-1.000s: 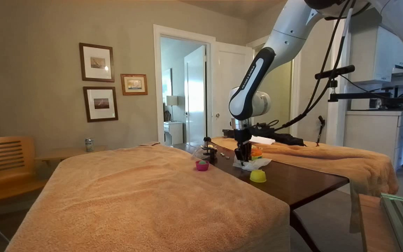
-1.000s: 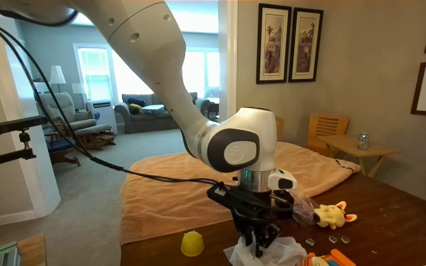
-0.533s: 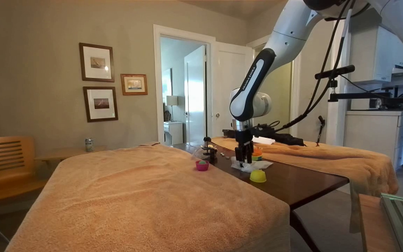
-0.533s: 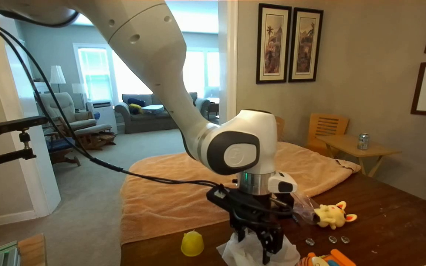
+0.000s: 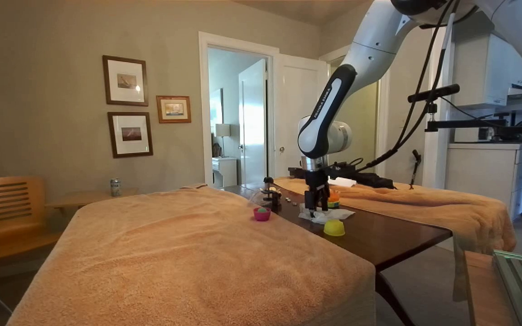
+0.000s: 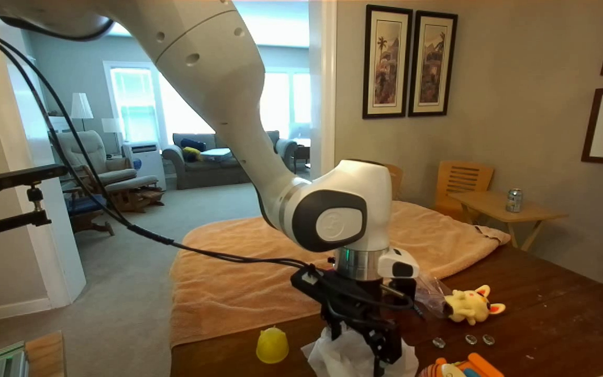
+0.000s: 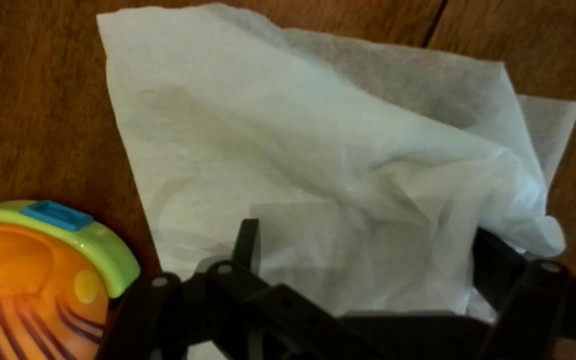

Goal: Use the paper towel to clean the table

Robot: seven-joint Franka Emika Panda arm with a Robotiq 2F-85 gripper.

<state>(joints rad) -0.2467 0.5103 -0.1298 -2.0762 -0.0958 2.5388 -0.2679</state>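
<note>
Jaws spread wide, the paper towel [image 7: 313, 165] rumpled on the counter [image 7: 43, 125] between and beneath them; best to draw them together on the bunched folds, press lightly, then wipe clear of the orange toy [image 7: 33, 280] just beside them

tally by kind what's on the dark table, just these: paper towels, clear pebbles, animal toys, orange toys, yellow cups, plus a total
Paper towel: 1
Clear pebbles: 3
Animal toy: 1
Orange toy: 1
Yellow cup: 1
Total: 7

Arm [image 6: 246, 128] bent, gripper [image 7: 366, 232] pointing down, fingers [image 7: 246, 246] spread apart
</note>
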